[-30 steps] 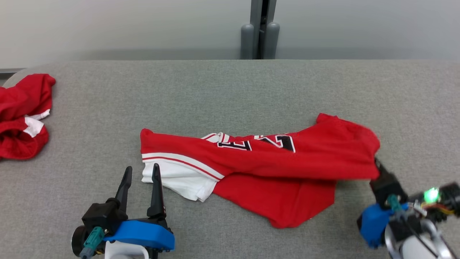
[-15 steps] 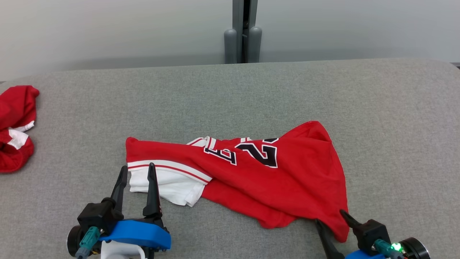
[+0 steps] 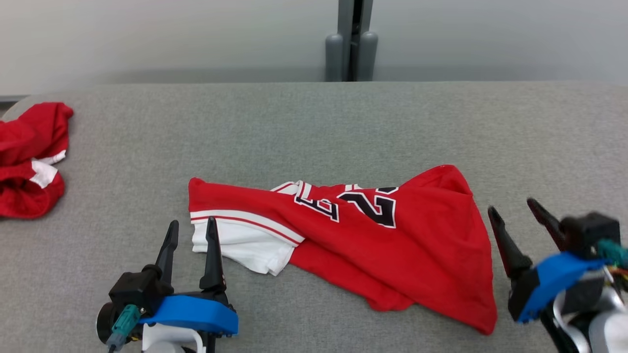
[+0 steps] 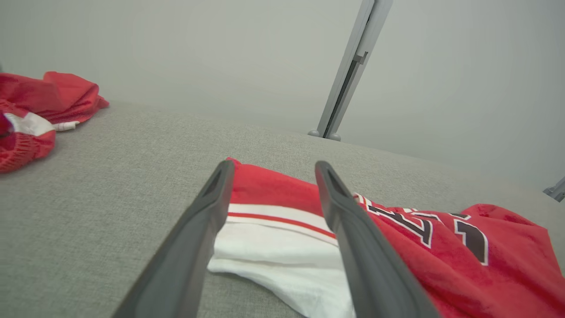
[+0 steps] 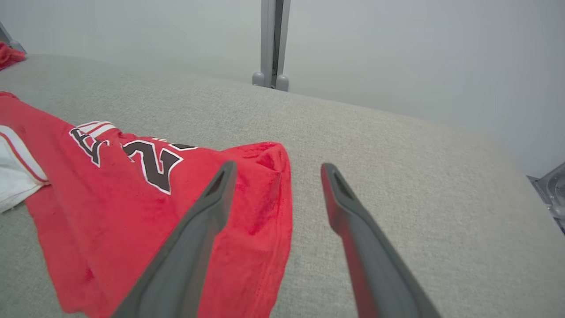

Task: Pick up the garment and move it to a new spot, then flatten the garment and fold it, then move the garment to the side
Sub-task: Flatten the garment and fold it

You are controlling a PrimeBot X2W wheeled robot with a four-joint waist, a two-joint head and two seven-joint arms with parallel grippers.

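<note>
The garment [image 3: 373,245] is a red jersey with black-and-white numbers and a white striped end, lying rumpled and loosely folded over itself in the middle of the grey table [image 3: 314,127]. My left gripper [image 3: 192,225] stands open at its white left end [image 4: 273,247], just short of the cloth, holding nothing. My right gripper [image 3: 512,205] is open just right of the jersey's red right edge [image 5: 265,198], with nothing between its fingers.
A second red-and-white garment [image 3: 29,157] lies crumpled at the table's far left edge, also seen in the left wrist view [image 4: 35,110]. A grey post [image 3: 351,41] stands behind the table's back edge. Bare grey surface lies behind and to the right of the jersey.
My right gripper held the jersey's right end lifted, set it down, opened and drew back to the right. The cloth now lies slack. The left gripper stayed put; the head camera swung.
</note>
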